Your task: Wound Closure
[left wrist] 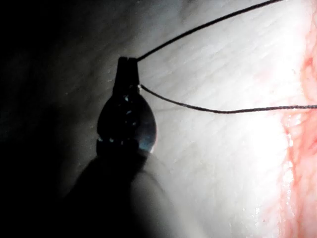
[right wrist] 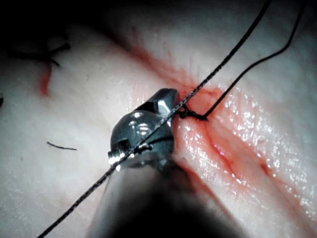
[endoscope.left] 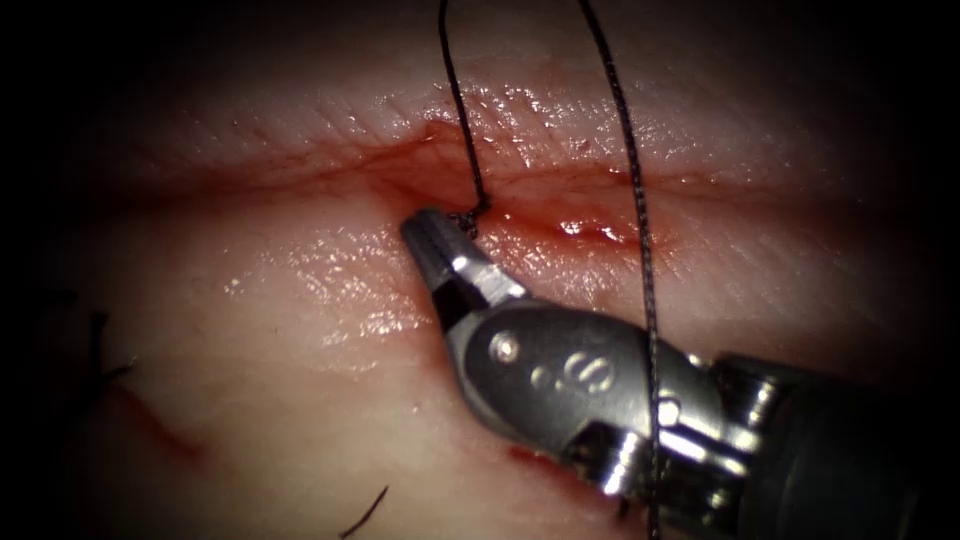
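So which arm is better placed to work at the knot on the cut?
Probably the right: its end effector sits at the small dark thread knot; the left end effector holds thread away from it.

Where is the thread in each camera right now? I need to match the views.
Endoscope view: the thread rises from the cut beside the right tool.
Left wrist view: two strands meet at the left tool.
Right wrist view: thread leaves the cut.
Shared landmark: the cut.

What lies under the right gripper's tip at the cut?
Pale pork tissue and the red cut's edge. The right gripper, jaws shut, meets the dark thread's knot; anything beneath the tip is hidden.
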Controlling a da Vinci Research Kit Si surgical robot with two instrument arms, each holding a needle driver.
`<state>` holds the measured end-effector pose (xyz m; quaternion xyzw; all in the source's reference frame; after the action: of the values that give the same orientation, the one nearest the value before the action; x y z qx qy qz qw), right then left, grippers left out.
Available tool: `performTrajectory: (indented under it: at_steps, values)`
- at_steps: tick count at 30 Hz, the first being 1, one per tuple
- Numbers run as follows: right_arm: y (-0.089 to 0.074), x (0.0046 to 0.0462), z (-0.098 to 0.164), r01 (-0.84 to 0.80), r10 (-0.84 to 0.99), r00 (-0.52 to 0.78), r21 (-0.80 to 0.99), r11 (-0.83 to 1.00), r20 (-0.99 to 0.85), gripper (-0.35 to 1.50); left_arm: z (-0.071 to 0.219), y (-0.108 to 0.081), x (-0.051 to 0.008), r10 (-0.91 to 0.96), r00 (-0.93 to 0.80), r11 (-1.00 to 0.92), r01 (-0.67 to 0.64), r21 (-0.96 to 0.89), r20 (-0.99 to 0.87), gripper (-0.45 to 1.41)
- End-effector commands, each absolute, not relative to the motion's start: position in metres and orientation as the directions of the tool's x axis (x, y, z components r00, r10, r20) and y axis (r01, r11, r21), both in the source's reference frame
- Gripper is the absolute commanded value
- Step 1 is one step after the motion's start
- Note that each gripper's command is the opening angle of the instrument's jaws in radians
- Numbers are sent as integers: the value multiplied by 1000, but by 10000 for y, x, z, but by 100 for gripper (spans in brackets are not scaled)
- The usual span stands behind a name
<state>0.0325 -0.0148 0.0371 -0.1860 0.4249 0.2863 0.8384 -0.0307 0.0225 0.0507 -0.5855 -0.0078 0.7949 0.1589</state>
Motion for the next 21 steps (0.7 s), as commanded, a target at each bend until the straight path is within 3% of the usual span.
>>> performTrajectory:
  at_steps: [1,10,21]
  values:
    - [-150,338,373,-592,268,505,-103,800,-821,-35,511,232,-313,262,-261,-949,-244,-199,-929,-45]
    - [-163,342,365,-431,46,568,-249,867,-822,-35,512,239,-312,263,-254,-949,-242,-203,-931,-45]
    - [-160,340,374,-369,-23,586,-292,882,-810,-35,503,268,-310,193,-192,-946,-298,-130,-962,-45]
